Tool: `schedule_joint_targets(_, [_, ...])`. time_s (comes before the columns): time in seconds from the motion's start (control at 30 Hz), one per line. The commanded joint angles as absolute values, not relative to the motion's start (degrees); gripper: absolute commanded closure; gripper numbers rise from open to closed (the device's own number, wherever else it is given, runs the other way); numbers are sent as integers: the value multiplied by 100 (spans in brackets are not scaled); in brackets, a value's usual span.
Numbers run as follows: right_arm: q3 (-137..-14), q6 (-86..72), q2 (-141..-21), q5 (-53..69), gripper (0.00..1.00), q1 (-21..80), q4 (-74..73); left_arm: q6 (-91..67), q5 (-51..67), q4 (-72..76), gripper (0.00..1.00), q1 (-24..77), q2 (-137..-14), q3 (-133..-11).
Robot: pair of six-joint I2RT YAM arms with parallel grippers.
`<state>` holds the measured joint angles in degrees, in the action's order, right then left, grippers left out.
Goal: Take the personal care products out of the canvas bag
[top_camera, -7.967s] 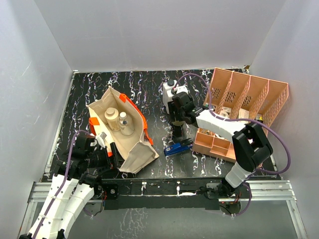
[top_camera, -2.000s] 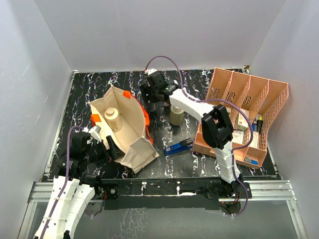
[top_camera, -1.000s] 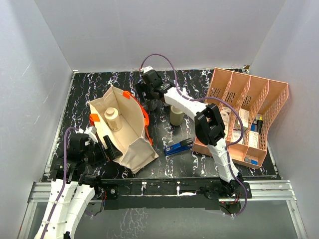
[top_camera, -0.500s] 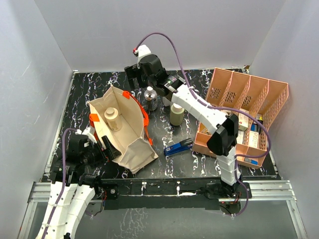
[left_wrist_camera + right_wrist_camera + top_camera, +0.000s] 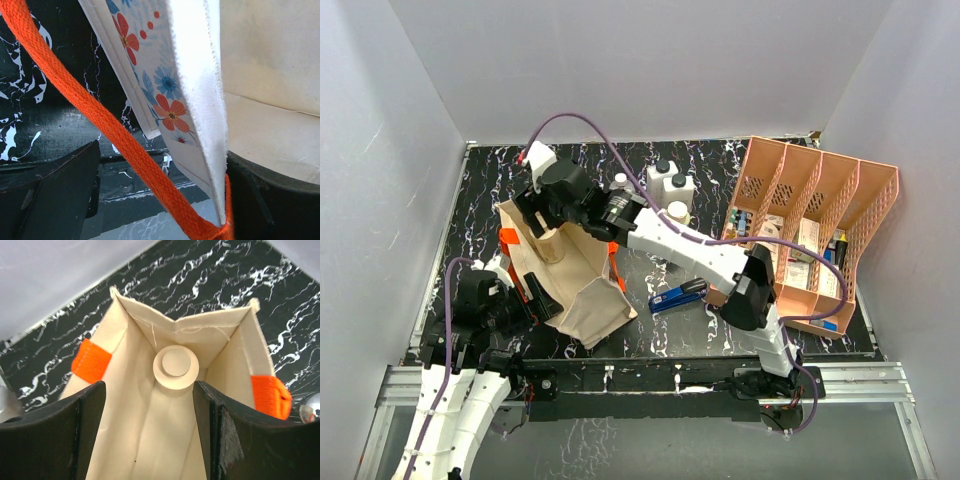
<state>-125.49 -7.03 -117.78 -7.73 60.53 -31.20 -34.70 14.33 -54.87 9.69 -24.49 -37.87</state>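
Black marbled table (image 5: 492, 172), beige canvas bag (image 5: 132, 432), round cream cylinder (image 5: 176, 368)

White shells, black joints and a purple cable (image 5: 570, 116) are seen on the left arm (image 5: 445, 410) near the canvas bag (image 5: 590, 300) and on the right arm (image 5: 685, 250) over it

**Hidden, cropped & blurry bits**

Right wrist cam: the cream cylinder (image 5: 176, 365) showed its cap only, straight below the right pincer (image 5: 147, 390); its body was hidden under the cap. A shiny round obj (image 5: 311, 409), just outside that pincer's finger at pic right, was blurred & cropped by the frame edge, so no ID. Overhead, the same pincer covered just the top of the cyl. Left pincer (image 5: 162, 157): both fingers (image 5: 50, 200) were cropped at the bottom edge. The canvas bag (image 5: 200, 90) wall ran btwn them, the bag's inside in shot at right.
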Motion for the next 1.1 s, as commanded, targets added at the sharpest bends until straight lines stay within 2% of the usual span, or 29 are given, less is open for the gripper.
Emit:
schedule_joint_targets(0.0, [-12693,-582,-12133,-960,30,5963,-2848,-3427,1367,-5521,11,931,-2408,-3857])
schedule_joint_targets(0.33, [-12631,-570,-12788,-1172,31,5968,-2949,-3401,1404,-5502,11,929,-2388,-3847])
schedule_joint_targets(0.67, [-12749,-584,-13315,-1139,10,5968,-2977,-3409,1415,-5497,10,931,-2351,-3841])
schedule_joint_targets(1.07, [-13117,-460,-14054,-1316,9,5961,-2569,-3404,1406,-5510,10,932,-2347,-3849])
